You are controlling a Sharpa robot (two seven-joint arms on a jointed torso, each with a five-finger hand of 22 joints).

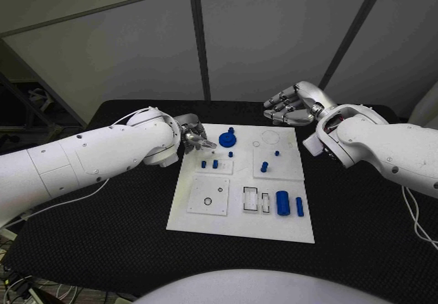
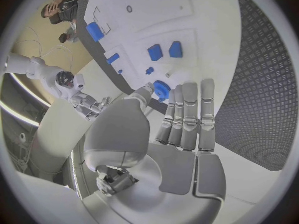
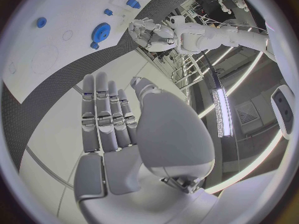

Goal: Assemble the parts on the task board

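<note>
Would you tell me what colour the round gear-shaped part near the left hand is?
The gear-shaped part is blue; the left wrist view shows it best.

One white task board (image 1: 239,218), one blue gear (image 1: 227,140), two hands, roughly eight smaller blue parts.

Task board (image 1: 239,215): smooth white, plastic-looking, slight sheen. Blue parts (image 1: 283,203): matt plastic look. Table (image 1: 109,240): black, textured, diamond-pattern mat surface. Left hand (image 2: 181,129) and right hand (image 3: 115,124): satin silver, metallic-looking, smooth. Arm shells (image 1: 82,158): glossy white plastic look.
</note>
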